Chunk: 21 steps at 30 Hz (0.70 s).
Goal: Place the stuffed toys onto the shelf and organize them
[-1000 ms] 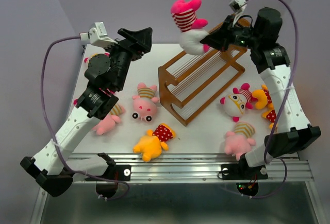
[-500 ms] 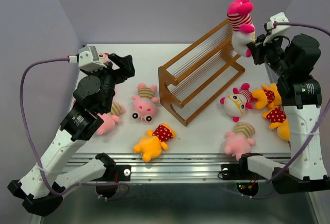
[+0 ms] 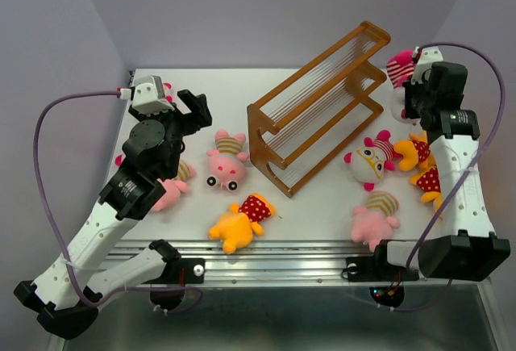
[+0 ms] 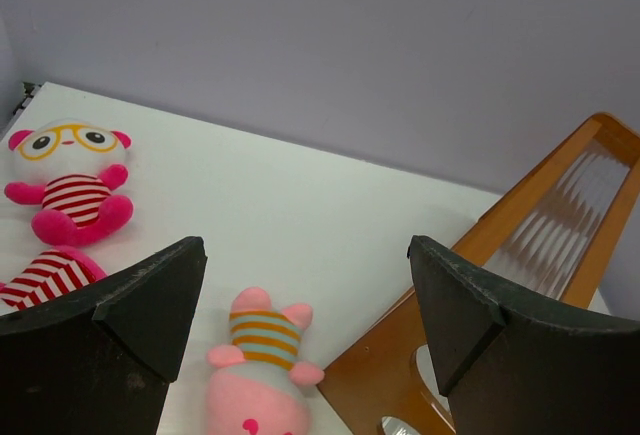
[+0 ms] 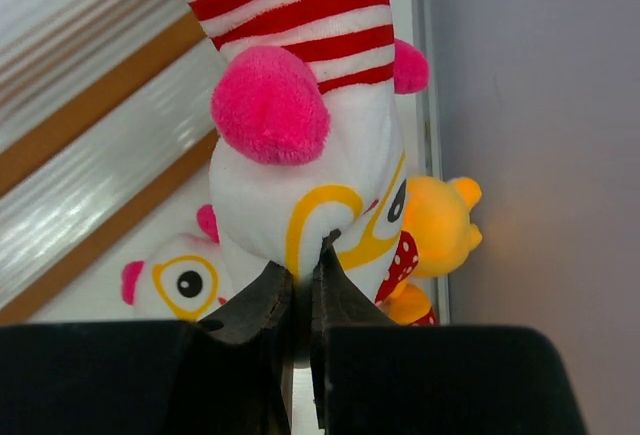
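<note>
A white-faced toy point(image 5: 300, 170) is pinched by its face in the closed right hand point(image 5: 305, 267) beside the shelf point(image 3: 314, 101); the left hand point(image 4: 308, 260) is spread wide, empty.

Fuzzy plush cloth on stuffed toys point(image 3: 226, 165); shelf point(image 3: 318, 113) smooth wood w/ glossy finish; table point(image 3: 322, 202) matt wht.

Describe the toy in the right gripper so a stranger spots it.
Find the wooden shelf, then the right gripper beside its far right end. The toy there has a white face, orange glasses and a red-striped shirt; unlike its twin lying flat, it is pinched by the face.
</note>
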{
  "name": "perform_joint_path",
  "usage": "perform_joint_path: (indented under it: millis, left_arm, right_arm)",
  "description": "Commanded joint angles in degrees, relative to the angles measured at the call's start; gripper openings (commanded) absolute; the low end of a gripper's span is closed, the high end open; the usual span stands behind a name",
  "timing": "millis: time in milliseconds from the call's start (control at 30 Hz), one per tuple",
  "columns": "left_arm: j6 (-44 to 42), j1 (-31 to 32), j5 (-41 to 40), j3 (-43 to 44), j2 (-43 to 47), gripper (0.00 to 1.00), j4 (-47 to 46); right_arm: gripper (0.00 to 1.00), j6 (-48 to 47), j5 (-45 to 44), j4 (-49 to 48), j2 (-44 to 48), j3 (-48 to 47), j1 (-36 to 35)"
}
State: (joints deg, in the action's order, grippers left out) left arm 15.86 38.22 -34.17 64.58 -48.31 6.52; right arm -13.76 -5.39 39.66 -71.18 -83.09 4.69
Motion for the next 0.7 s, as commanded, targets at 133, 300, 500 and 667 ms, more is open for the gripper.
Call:
perform_joint_path:
  millis: [133, 300, 500, 667]
  left_arm:
    - [-1.09, -0.34, -1.42, -3.14, 2.52, 0.94, -2.92]
    - [0.23, -0.25, -0.55, -4.37, 2.97, 0.94, -3.01]
    - [0.49, -0.34, -0.37, -3.67, 2.35, 0.94, -2.66]
    - [1.72, -0.34, -0.46, -3.76, 2.35, 0.94, -2.04]
  right_arm:
    - [0.01, -13.90, 7.67, 0.33, -4.93, 4.51, 8.32]
    - [0.01, -25.76, 10.21, -1.34, -8.01, 8.11, 8.32]
    - [0.00, -34.73, 11.01, -5.99, -13.88, 7.77, 8.32]
    - [0.01, -45.36, 11.10, -8.46, -18.02, 5.31, 8.32]
